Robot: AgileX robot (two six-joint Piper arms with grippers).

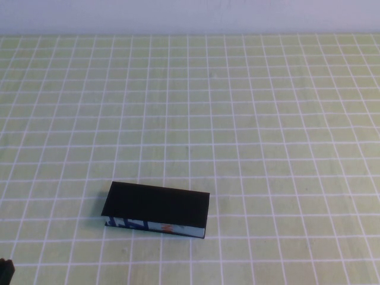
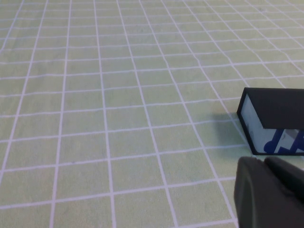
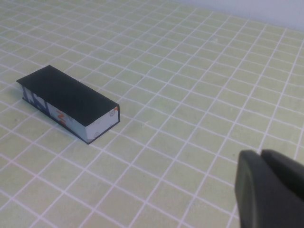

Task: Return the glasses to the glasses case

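Observation:
The glasses case (image 1: 157,205) lies closed on the green checked cloth, near the front and left of centre, its blue-white printed strip with the orange mark facing me. No glasses show in any view. My left gripper (image 2: 263,162) is shut and empty, low over the cloth a short way from the case's end (image 2: 275,111). Only a dark bit of it shows at the front left corner of the high view (image 1: 5,272). My right gripper (image 3: 260,154) is shut and empty, well off to the right of the case (image 3: 66,97), and is outside the high view.
The green cloth with a white grid (image 1: 249,119) covers the whole table. A pale wall (image 1: 190,15) runs along the far edge.

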